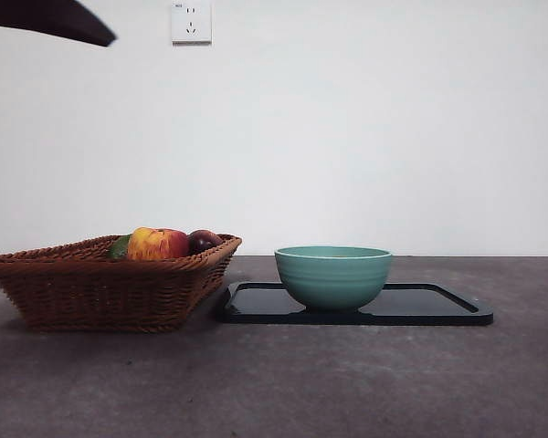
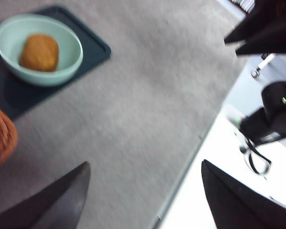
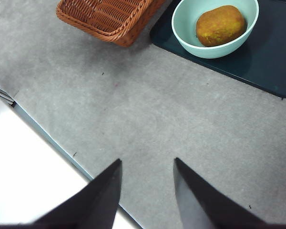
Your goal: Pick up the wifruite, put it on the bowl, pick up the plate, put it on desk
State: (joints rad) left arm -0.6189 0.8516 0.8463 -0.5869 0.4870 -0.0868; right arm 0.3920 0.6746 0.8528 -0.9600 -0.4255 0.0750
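Both hands (image 2: 143, 191) (image 3: 147, 191) agape, aloft.

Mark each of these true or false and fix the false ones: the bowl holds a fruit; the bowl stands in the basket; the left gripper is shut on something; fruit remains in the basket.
1. The bowl holds a fruit. True: a brownish fruit lies inside it.
2. The bowl stands in the basket. False: it stands on the black tray, beside the basket.
3. The left gripper is shut on something. False: it is open and empty above the desk.
4. Fruit remains in the basket. True: the front view shows several pieces.
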